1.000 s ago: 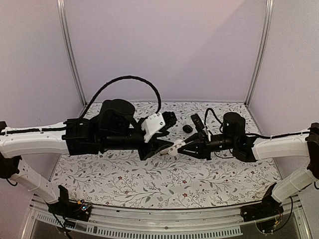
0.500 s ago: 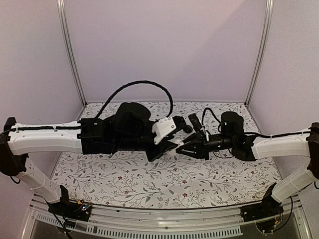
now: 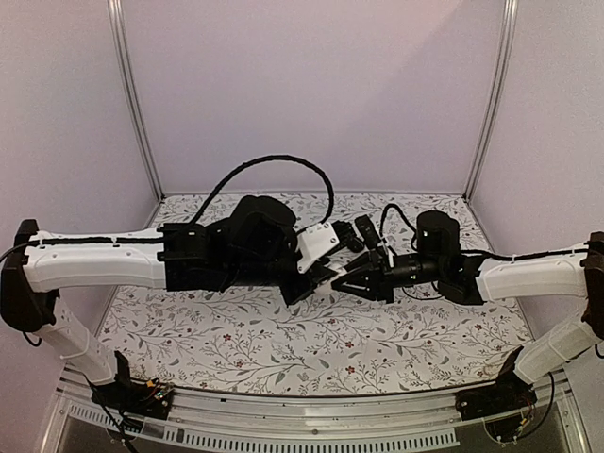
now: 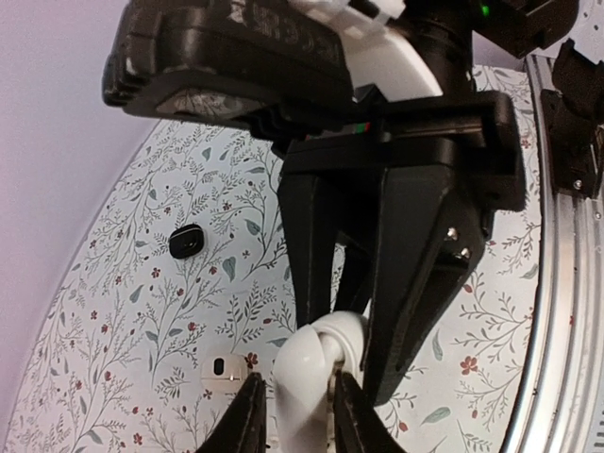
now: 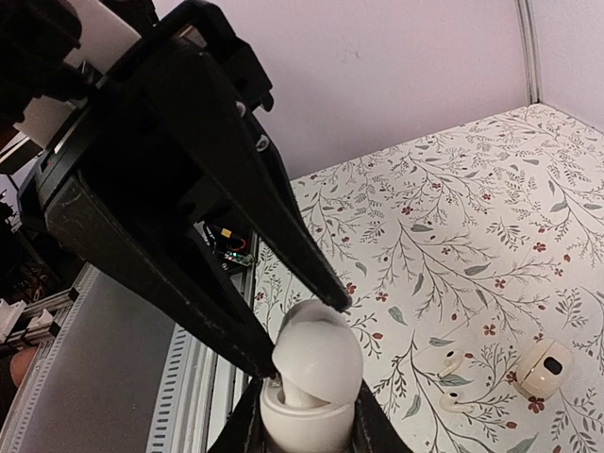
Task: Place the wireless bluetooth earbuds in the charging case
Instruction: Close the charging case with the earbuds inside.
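A white charging case [image 5: 311, 429] hangs above the table between both arms, its domed lid [image 5: 319, 354] hinged up. My right gripper [image 5: 310, 408] is shut on the case's base. My left gripper [image 4: 297, 380] comes from the opposite side, and its fingertips [image 5: 269, 357] are still part open around the raised lid [image 4: 311, 373]. In the top view the two grippers meet at the case [image 3: 332, 276] over the middle of the table. Two tiny white earbuds [image 5: 453, 364] lie side by side on the floral cloth, below and to the right of the case.
A small white rounded case [image 5: 545, 366] lies beside the earbuds, the white case [image 4: 219, 368] also showing in the left wrist view. A black case [image 4: 186, 242] lies farther back. A metal rail [image 4: 566, 283] runs along the table's near edge. Pale walls enclose the floral table [image 3: 283, 330].
My left arm has moved right toward the right gripper, and its fingers have closed in around the case's lid. The right gripper has stayed in place, holding the case.
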### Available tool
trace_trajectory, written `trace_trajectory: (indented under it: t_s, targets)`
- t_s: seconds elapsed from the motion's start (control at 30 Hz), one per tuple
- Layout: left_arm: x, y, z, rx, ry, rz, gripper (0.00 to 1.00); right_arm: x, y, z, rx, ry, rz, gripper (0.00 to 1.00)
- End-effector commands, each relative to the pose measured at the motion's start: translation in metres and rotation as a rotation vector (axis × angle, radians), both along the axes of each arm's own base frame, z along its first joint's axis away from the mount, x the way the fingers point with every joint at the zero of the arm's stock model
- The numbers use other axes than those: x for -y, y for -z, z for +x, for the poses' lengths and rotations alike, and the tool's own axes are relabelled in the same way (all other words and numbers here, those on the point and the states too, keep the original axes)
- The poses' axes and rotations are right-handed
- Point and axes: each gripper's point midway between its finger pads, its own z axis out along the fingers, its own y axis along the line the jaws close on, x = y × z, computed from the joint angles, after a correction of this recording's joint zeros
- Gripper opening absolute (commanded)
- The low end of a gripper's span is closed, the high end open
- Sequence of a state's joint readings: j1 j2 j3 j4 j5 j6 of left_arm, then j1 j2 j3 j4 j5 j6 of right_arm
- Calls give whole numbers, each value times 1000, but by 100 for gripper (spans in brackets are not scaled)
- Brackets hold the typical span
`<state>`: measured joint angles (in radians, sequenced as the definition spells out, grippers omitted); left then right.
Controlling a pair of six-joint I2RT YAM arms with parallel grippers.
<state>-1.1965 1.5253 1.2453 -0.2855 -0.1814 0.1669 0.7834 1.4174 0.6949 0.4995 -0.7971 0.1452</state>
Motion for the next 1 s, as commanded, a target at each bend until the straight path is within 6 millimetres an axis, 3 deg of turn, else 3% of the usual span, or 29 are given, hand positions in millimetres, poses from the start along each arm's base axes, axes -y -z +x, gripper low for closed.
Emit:
trace_trajectory:
  t_s: [0.0, 0.37, 0.7, 0.97]
  targets:
    - [-2, -3, 14, 11, -57, 17, 23, -5, -9, 1, 20, 7, 11, 0]
    - [0, 9, 12, 3, -44, 54, 18, -6, -10, -2, 40, 10, 12, 0]
    - [2, 26, 12, 21, -42, 120, 12, -5, -26, -7, 80, -13, 46, 0]
    - [10, 25, -7, 11, 30, 108, 10, -5, -25, 2, 71, 35, 38, 0]
